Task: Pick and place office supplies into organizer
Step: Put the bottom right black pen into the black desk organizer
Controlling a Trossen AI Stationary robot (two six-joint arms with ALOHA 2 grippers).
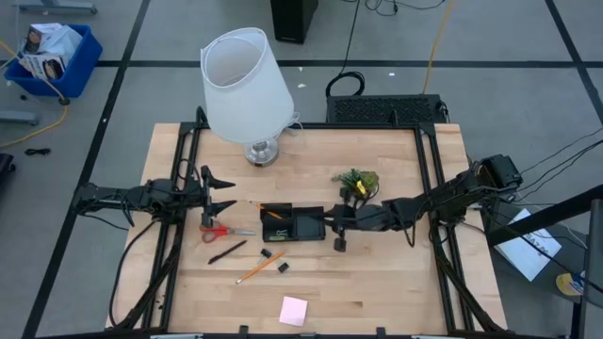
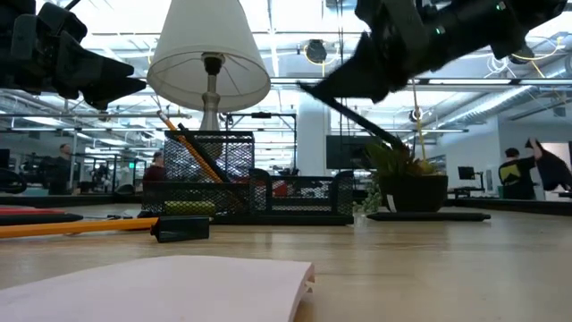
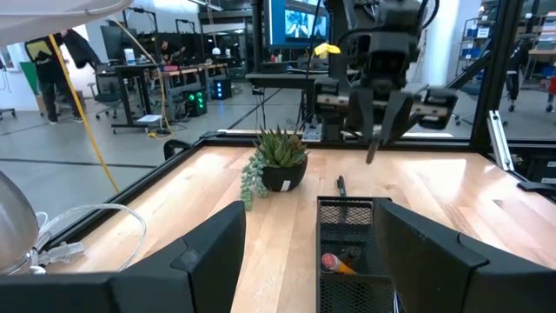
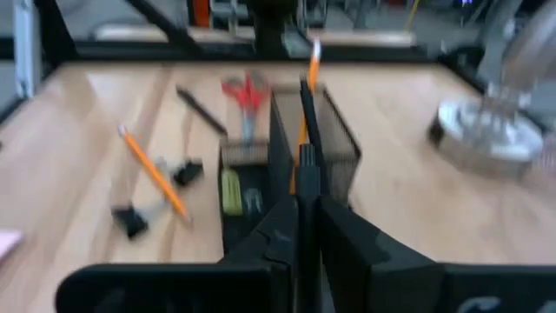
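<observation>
On a wooden table (image 1: 377, 273) in an open workshop, a black pen (image 4: 304, 143) is held clamped in the right gripper (image 1: 332, 224), its length pointing toward the organizer (image 1: 292, 223) just beside it. Scissors (image 1: 220, 230), a pencil (image 1: 255, 267) and a pink pad (image 1: 293, 310) are seen loose nearby. The left gripper (image 1: 226, 193) is spread open above the scissors, empty.

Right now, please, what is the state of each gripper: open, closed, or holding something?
Left gripper: open, empty, above the scissors.
Right gripper: closed on a thin black pen, over the organizer.
</observation>
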